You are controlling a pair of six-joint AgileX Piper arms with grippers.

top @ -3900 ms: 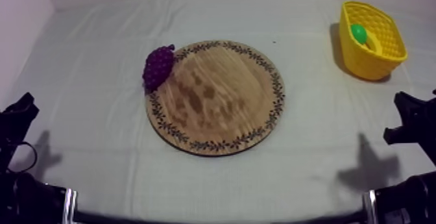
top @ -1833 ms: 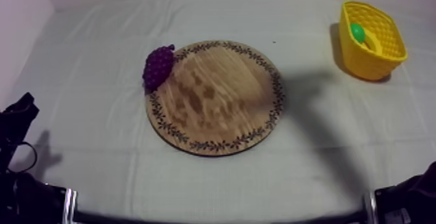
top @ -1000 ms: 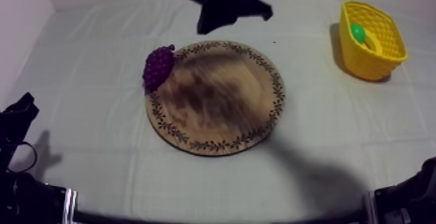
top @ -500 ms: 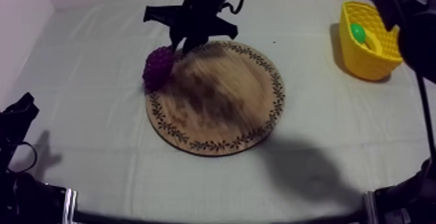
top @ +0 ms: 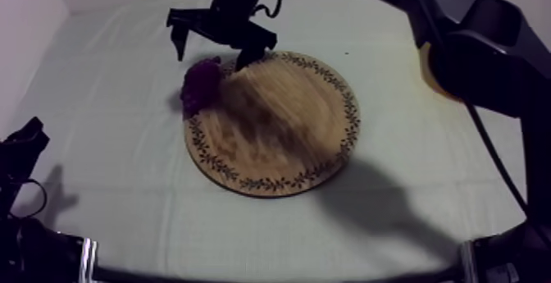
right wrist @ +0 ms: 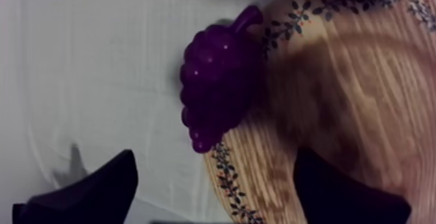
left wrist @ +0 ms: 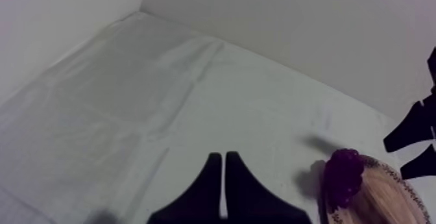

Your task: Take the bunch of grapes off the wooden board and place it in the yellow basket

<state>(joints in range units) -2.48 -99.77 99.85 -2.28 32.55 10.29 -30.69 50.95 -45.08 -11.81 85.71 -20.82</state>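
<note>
My right pincer hung spread wide just above the bunch of grapes, which lay across the wooden board's rim, partly over the table, one finger to each side, presumably to close across it; my left pincer rested clenched on nothing.

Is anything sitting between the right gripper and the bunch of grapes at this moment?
Nothing visible does. The right gripper hangs open just above the bunch of grapes on the wooden board's edge, one finger to each side of it.
</note>
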